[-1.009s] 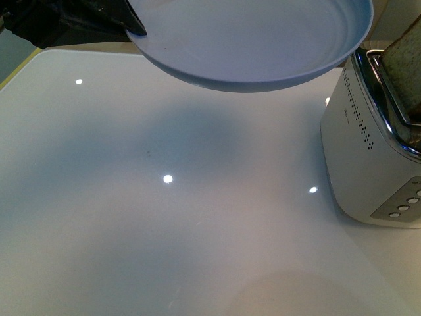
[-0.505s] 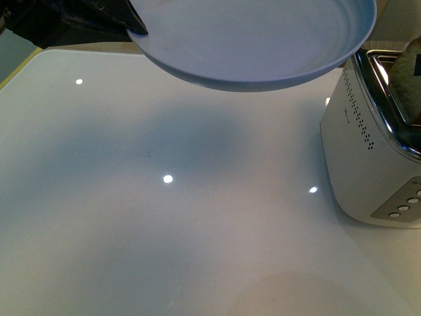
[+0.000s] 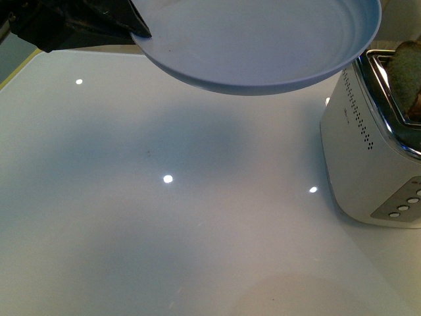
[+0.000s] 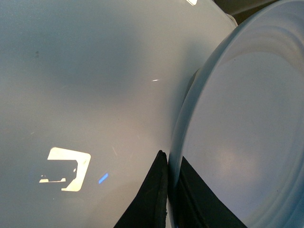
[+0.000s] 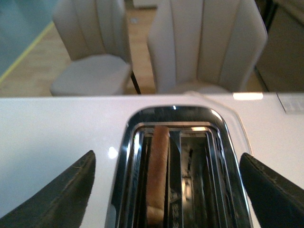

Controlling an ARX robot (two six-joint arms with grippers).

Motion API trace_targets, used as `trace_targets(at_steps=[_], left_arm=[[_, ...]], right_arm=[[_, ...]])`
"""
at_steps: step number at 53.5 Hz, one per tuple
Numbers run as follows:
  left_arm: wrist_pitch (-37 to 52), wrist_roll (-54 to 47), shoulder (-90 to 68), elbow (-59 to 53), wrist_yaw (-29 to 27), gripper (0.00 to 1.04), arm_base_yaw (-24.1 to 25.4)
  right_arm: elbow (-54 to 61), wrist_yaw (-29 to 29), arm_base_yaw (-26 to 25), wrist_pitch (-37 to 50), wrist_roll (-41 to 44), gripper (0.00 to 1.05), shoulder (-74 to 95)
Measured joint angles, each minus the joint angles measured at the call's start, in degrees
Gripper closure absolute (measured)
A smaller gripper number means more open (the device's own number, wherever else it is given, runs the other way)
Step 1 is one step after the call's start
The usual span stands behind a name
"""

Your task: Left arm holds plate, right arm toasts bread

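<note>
The right black gripper (image 5: pixel 166 159) hangs spread wide over the white, chrome-topped toaster (image 5: pixel 227 147). The brown wholemeal bread slice (image 5: pixel 158 171) stands in one slot. The left black gripper (image 4: pixel 167 190) pinches the rim of the pale blue round plate (image 4: pixel 247 133), which is best held level beside the toaster.

Left gripper (image 4: pixel 172 190) — matte black, thin tapering wedges; right gripper (image 5: pixel 167 156) — black too, broad and blunt-tipped.

Soft, even light; small bright glints dot the glossy table (image 3: pixel 99 217). The plate (image 3: pixel 263 39) casts a broad, blurred shadow at upper centre.
</note>
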State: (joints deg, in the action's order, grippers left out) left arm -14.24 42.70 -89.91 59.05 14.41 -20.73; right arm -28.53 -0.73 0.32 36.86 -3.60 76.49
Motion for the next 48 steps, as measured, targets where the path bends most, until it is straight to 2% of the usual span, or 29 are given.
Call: trace_targets(at_steps=[5, 7, 15, 25, 37, 42, 48], left_arm=[[0.2, 0.0, -0.1, -0.2, -0.1, 1.02, 0.0], [0.3, 0.0, -0.1, -0.3, -0.3, 1.02, 0.0], [0.4, 0.0, -0.1, -0.3, -0.4, 1.02, 0.0], [0.4, -0.2, -0.1, -0.3, -0.8, 1.02, 0.2], [0.0, -0.9, -0.1, -0.3, -1.0, 1.02, 0.2], [0.0, -0.9, -0.1, -0.3, -1.0, 1.02, 0.2], [-0.1, -0.9, -0.1, -0.3, -1.2, 1.02, 0.2]], right_arm=[[7.3, 0.7, -0.1, 14.3, 1.9, 0.38, -1.1], [8.9, 0.7, -0.1, 16.1, 2.1, 0.45, -2.6], [13.1, 0.8, -0.1, 16.7, 2.8, 0.68, -7.5], [18.9, 0.7, -0.2, 14.4, 3.4, 1.03, -15.0], [23.1, 0.7, -0.2, 9.7, 3.3, 1.03, -23.7], [25.2, 0.7, -0.2, 12.2, 3.3, 1.03, -24.2], [26.9, 0.7, -0.2, 9.8, 3.3, 1.03, -26.9]])
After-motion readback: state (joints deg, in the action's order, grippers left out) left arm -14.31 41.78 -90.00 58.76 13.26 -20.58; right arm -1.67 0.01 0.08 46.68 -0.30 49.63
